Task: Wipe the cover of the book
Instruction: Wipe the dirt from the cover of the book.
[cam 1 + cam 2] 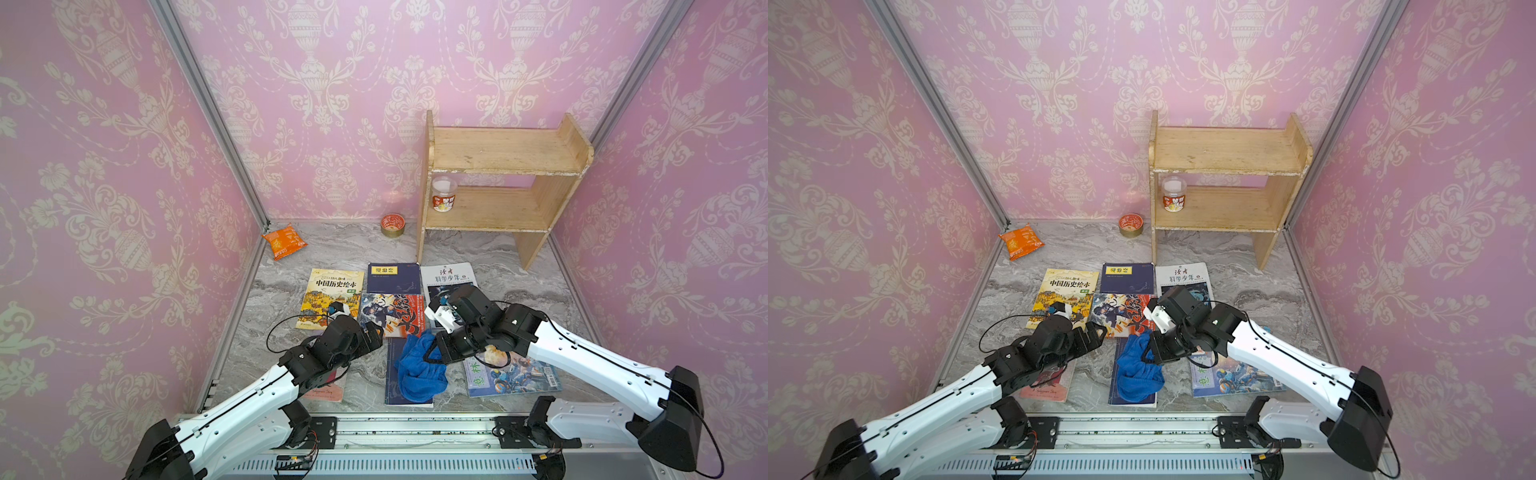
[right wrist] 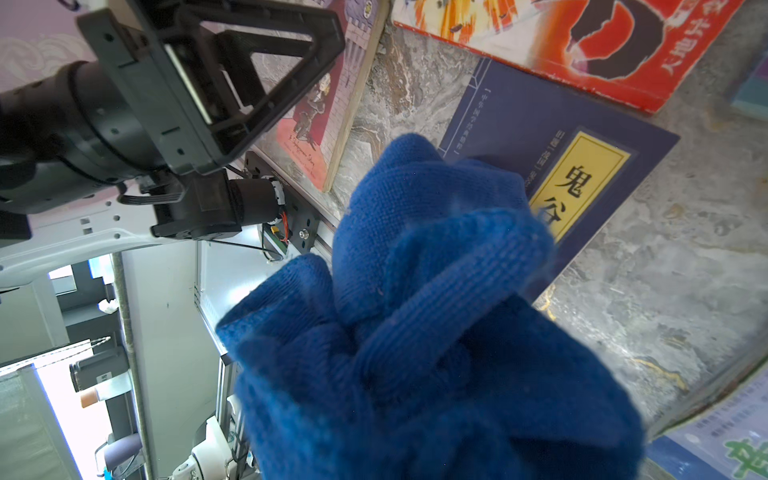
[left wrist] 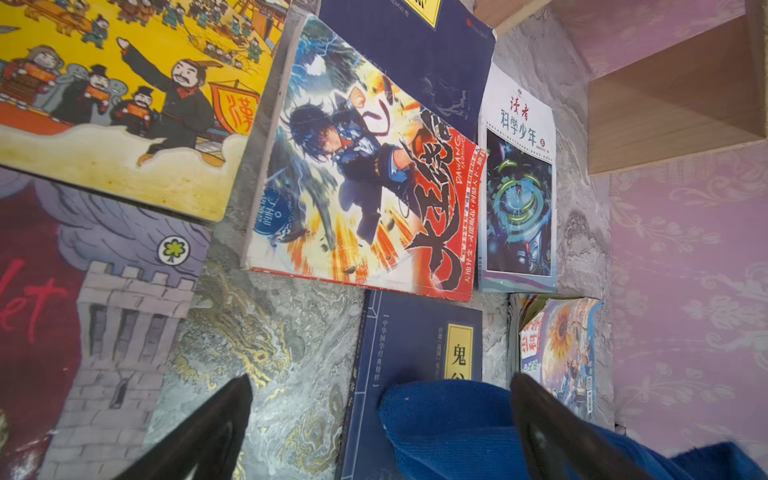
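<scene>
Low in the middle of a top view, we find the navy book [image 1: 391, 388] flat on the marbled table [image 1: 365, 386], most of its smooth cover hidden under a rumpled blue cloth [image 1: 417, 374] of ribbed knit. Our right gripper [image 1: 433, 353] reaches in from the lower right, wrist bent down, fingers clenched on the cloth, which buries them in the right wrist view. Our left gripper [image 1: 374, 332] hovers up-left of the cloth, jaws spread wide, empty

Bright, even light fills both top views; the wooden shelf [image 1: 498, 151] throws only soft shade under its top board, and wallpaper [image 1: 83, 208] far from it stretches wide. In the right wrist view the blue cloth [image 2: 436, 332] blurs close-up.
</scene>
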